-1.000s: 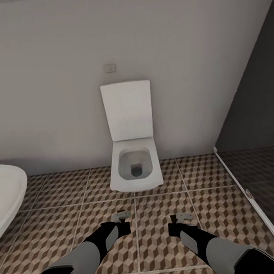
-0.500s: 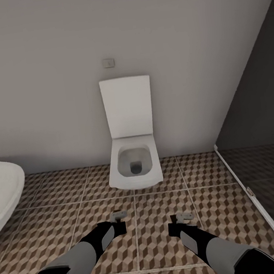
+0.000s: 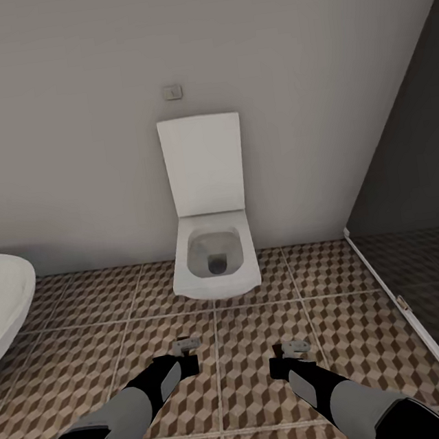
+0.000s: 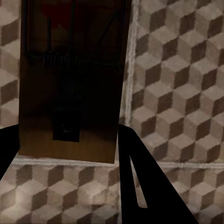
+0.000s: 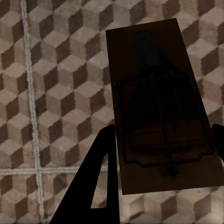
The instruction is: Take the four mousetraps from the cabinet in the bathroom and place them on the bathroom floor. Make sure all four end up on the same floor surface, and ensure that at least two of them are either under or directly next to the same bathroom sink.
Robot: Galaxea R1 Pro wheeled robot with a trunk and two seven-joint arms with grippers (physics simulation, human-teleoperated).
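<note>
Two mousetraps showing, each a flat rectangular wooden board with thin wire parts. One mousetrap (image 4: 70, 84) appearing dark brown in the left wrist view, carrying a coiled wire spring across the board, a red patch near its far end and a small dark catch near the near end. Other mousetrap (image 5: 161, 105) appearing dark brown in the right wrist view, bearing a wire loop bent over the board and a dark tab at one end. Both reading as small pale grey pieces in the head view, at (image 3: 186, 346) and (image 3: 296, 348).

Left gripper (image 3: 186, 357) clamping the first trap, black fingers (image 4: 140, 186) flanking the board's edges; right gripper (image 3: 287, 357) likewise gripping the second, dark fingers (image 5: 93, 182) sitting at both sides of the board. Both traps being held above the floor, side by side and apart, just in front of the toilet.

Bathroom floor (image 3: 87, 320) spreading beneath, tiled in a brown, beige and white cube pattern with pale grout lines. One white toilet (image 3: 213, 248) standing against the plain grey wall (image 3: 62, 129), lid raised, a small flush plate (image 3: 173, 92) above it. One white rounded bathtub edge (image 3: 2, 303) curving in at the left. Dark glass shower stall (image 3: 422, 234) closing off the right, with darker tiles behind its pale frame.
</note>
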